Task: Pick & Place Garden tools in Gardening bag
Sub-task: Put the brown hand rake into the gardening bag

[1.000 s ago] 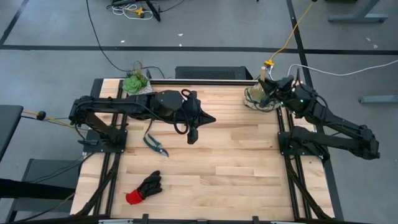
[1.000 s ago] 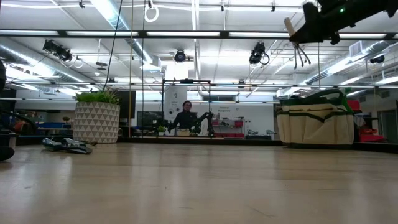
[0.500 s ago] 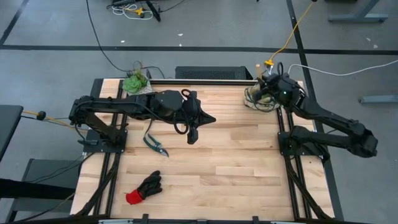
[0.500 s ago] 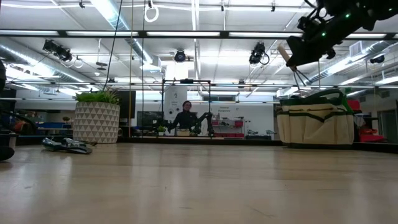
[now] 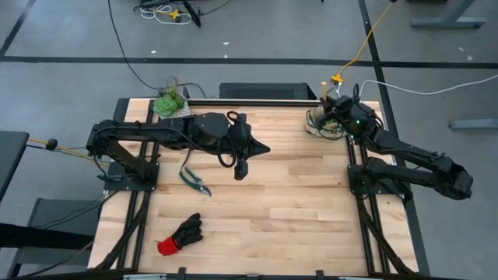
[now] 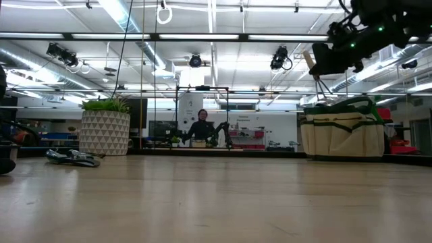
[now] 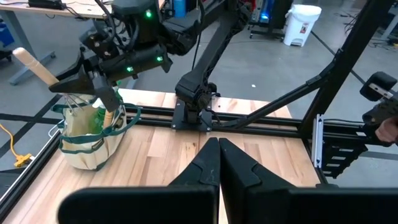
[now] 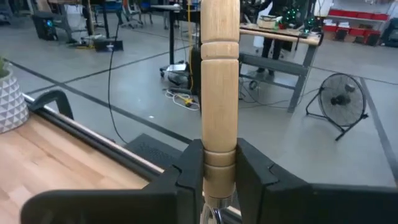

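Note:
My right gripper is shut on a wooden-handled hand tool over the beige gardening bag, which stands at the table's far right corner. The tool's metal head points down at the bag's opening. In the bag a green thing shows. My left gripper hangs shut and empty over the middle of the table. The pruning shears and the black glove with the red cuff lie flat on the table's left half. My right gripper pinches the tool's wooden handle between its two fingers, at the end next to the metal head. The fingers lie across the handle. The tool is lifted clear and tilted, its free handle end up and its head down over the bag.
A leafy plant in a white pot stands at the far left corner, behind the shears in the low view. The middle and near right of the wooden table hold nothing. A person stands in the room behind the table.
My right gripper has come down toward the bag and a little toward the table's far edge, tipping its front lower. The tool has gone down with it, so that its metal head now hangs just above the bag's opening.

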